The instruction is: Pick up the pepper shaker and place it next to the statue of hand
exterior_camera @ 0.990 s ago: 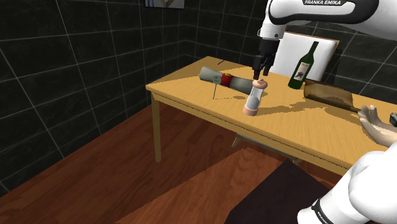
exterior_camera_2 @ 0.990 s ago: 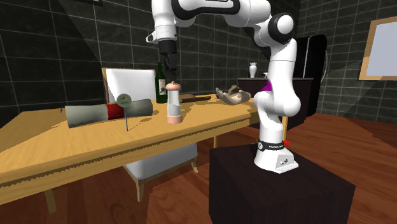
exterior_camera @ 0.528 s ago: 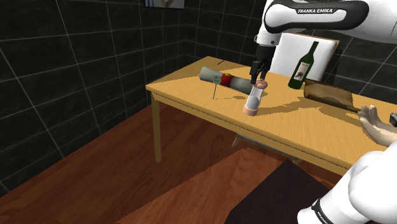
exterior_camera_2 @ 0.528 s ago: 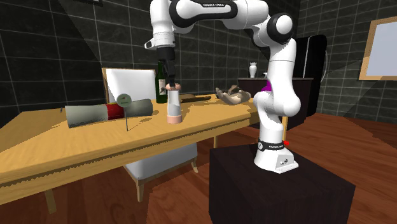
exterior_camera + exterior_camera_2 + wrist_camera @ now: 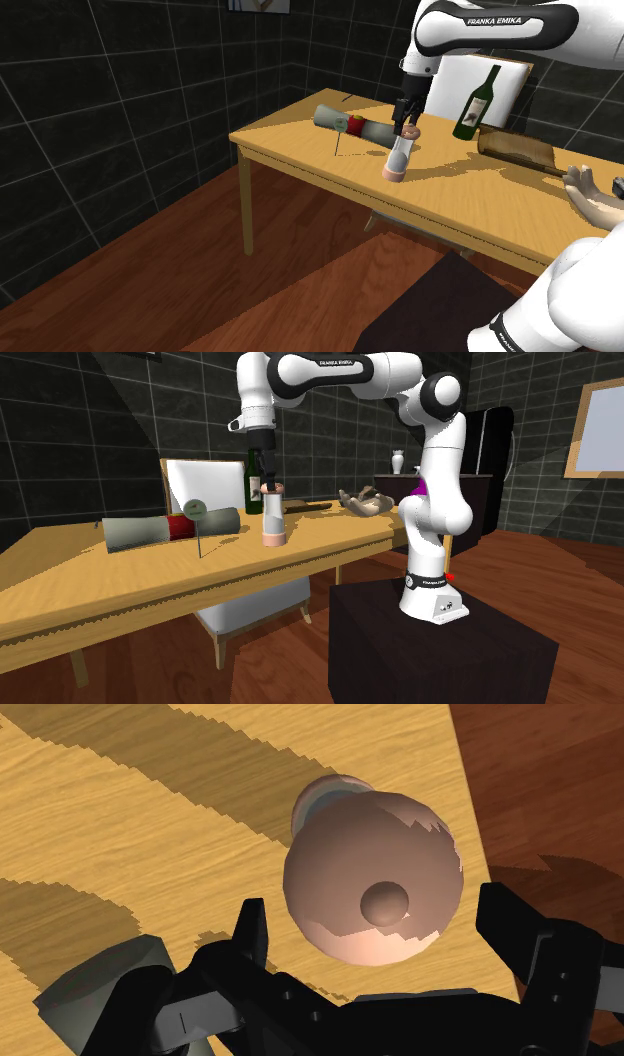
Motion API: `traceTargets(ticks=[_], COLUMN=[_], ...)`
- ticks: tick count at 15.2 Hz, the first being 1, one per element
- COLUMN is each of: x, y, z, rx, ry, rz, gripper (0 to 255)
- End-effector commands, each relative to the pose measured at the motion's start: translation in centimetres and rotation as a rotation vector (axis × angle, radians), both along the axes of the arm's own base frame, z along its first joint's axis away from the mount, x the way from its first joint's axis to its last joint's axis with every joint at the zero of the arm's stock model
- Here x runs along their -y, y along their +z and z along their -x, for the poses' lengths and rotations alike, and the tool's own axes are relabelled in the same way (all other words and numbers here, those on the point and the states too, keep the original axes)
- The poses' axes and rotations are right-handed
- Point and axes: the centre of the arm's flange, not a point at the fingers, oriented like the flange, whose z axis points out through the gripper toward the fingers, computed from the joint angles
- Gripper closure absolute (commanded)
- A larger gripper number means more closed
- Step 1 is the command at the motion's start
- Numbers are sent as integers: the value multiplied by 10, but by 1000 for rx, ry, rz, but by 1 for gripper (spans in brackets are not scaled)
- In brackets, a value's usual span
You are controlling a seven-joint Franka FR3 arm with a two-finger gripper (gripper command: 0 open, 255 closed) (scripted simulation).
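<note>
Shaker: The pepper shaker (image 5: 399, 155) is being left standing upright on the wooden table (image 5: 480, 205). It has a round pink cap and a pink foot.

Gripper: The black gripper (image 5: 408, 125) is being held right over the cap of the shaker.

Fingers: The two fingers (image 5: 252, 929) are being kept wide apart, one on each side of the cap. Nothing is being held by them, and the cap is not being touched.

What has changed: The gripper is being brought down. A second ago it was being held higher above the cap, and now its tips are level with the cap. The shaker is not being moved at all.

What that means: The grab is most likely being got ready, so the fingers probably need to be lowered a little more and then closed.

Hand statue: The statue of a hand (image 5: 592, 198) is lying near the table end by the stand, well apart from the shaker.

Watch out: A green bottle (image 5: 478, 100) is standing behind the path, so it may need to be passed with care.
</note>
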Motion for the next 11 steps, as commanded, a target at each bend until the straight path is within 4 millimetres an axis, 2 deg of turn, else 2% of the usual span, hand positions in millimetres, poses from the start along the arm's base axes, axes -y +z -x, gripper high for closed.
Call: traceTargets(ticks=[1, 10, 11], x=[0, 0, 0], y=[0, 0, 5], z=[0, 0, 0], rx=[0, 0, 0], ry=[0, 0, 0], rz=[0, 0, 0], gripper=[255, 255, 255])
